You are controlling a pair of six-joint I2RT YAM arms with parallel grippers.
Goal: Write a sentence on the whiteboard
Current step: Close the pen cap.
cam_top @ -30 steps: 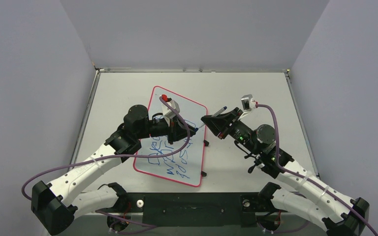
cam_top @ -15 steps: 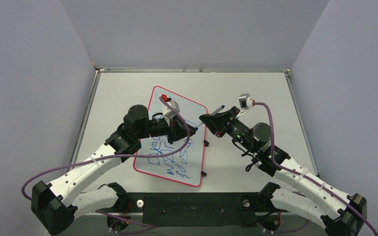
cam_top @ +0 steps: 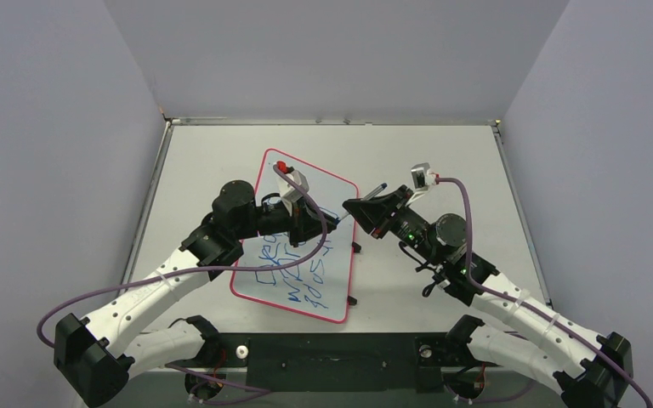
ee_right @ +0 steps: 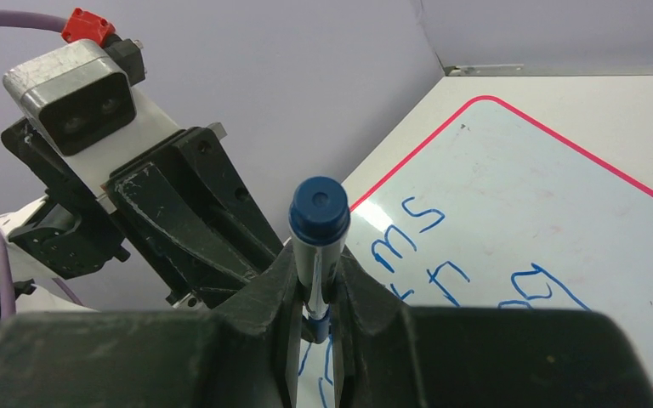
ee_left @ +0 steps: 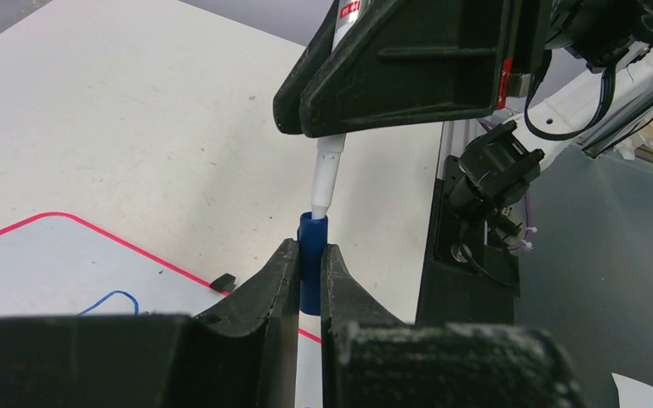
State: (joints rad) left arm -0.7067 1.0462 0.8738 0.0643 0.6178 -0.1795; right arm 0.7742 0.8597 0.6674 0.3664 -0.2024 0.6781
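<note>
**Worktop** [cam_top: 442, 161]: pale surface, walled on three sides; both arm bases are bolted at its near edge.

**Whiteboard** [cam_top: 337, 289]: white, with rounded corners and a red-pink rim. It is laid flat on the worktop, skewed, closer to the left edge than to the right, with one corner towards the near edge. Two small black clips [cam_top: 356, 247] are seen on its right-hand long side.

**Sentence** [cam_top: 293, 276]: blue marker scrawl in uneven lines on the near half of the whiteboard. The upper part is hidden under the left arm. The words cannot be read.

**Left pincer** [ee_left: 309, 255]: clenched on a blue cap [ee_left: 312, 229], which is held roughly level between the fingers above the right-hand rim of the whiteboard.

**Right pincer** [ee_right: 317, 263]: clenched on the marker [ee_right: 318, 212], whose blue rear end stands out behind the fingers. It is held off the worktop, just right of the whiteboard and facing the left pincer.

**Marker and cap**: in the left wrist view the white neck of the marker is seen meeting the open mouth of the cap. How far it is seated cannot be told.
</note>
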